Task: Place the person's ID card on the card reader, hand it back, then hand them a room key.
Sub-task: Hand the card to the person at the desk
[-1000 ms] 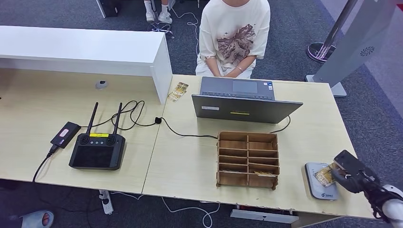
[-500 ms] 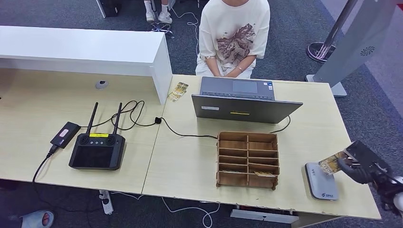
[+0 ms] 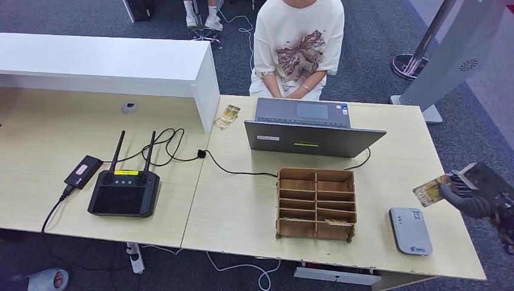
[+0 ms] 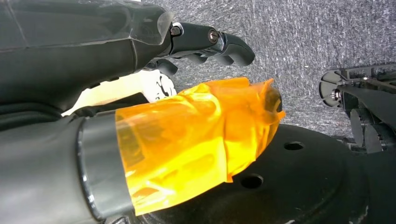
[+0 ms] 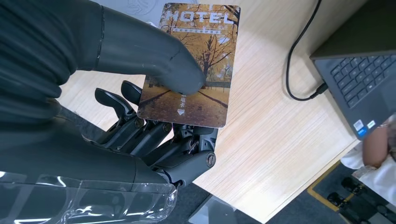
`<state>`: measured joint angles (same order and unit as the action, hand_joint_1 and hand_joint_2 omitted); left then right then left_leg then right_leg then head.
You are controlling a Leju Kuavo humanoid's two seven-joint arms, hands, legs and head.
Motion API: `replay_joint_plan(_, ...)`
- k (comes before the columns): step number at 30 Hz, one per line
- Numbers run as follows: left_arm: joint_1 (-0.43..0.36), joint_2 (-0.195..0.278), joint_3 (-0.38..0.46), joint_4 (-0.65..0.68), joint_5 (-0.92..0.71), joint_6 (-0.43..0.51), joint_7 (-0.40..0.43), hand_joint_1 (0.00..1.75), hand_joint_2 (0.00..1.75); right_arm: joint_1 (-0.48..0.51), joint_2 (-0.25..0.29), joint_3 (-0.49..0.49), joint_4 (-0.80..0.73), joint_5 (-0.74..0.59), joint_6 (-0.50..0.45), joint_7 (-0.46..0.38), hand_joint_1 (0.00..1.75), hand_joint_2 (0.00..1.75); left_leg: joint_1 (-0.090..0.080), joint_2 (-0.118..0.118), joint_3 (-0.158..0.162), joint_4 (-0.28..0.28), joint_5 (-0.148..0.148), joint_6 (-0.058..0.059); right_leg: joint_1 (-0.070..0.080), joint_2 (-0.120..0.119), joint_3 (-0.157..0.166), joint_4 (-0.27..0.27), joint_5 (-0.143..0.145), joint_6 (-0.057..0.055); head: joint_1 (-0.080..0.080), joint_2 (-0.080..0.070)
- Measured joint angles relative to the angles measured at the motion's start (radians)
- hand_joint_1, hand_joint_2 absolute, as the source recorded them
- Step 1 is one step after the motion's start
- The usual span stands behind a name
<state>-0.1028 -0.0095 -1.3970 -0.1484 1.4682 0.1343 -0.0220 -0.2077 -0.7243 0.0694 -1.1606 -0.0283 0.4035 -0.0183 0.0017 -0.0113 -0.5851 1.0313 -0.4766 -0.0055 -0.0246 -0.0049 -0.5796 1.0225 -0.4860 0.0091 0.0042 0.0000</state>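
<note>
1. At the desk's near right edge, the right hand (image 3: 479,195) pinches the card (image 3: 431,190) between thumb and fingers, lifted above the table (image 3: 242,206).
2. Just left lies the grey card reader (image 3: 410,231), apart from the card.
3. Beyond stand the wooden organizer (image 3: 316,204), the laptop (image 3: 312,128) and a seated person (image 3: 298,45).
4. The left hand (image 4: 187,116) has its fingers (image 4: 219,44) open, holding nothing.

Desk's got a half-open laptop (image 3: 310,129) facing the seated person (image 3: 298,45), with a wooden divided box (image 3: 316,204) just in front of it. Off to the left — a black controller with two antennas (image 3: 125,189), a small black device (image 3: 83,171) beside it, cables (image 3: 170,147) looping between.
</note>
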Motion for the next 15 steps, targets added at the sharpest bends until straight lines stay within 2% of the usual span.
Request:
replay_joint_plan(9, 0.0, 0.0, 0.0, 0.0, 0.004, 0.0, -0.005, 0.0, 0.0, -0.002, -0.011, 0.002, -0.019, -0.07, 0.022, -0.014, 1.75, 1.75, 0.0, 0.0, 0.0, 0.0, 0.0, 0.0, 0.0, 0.0, 0.0, 0.0, 0.0, 0.0, 0.0, 0.0)
replay_joint_plan(15, -0.001, 0.0, 0.0, 0.0, 0.012, 0.0, -0.014, 0.0, 0.0, -0.074, -0.062, 0.032, -0.12, -0.195, 0.059, -0.013, 1.75, 1.75, 0.0, 0.0, 0.0, 0.0, 0.0, 0.0, 0.0, 0.0, 0.0, 0.0, 0.0, 0.0, 0.0, 0.0)
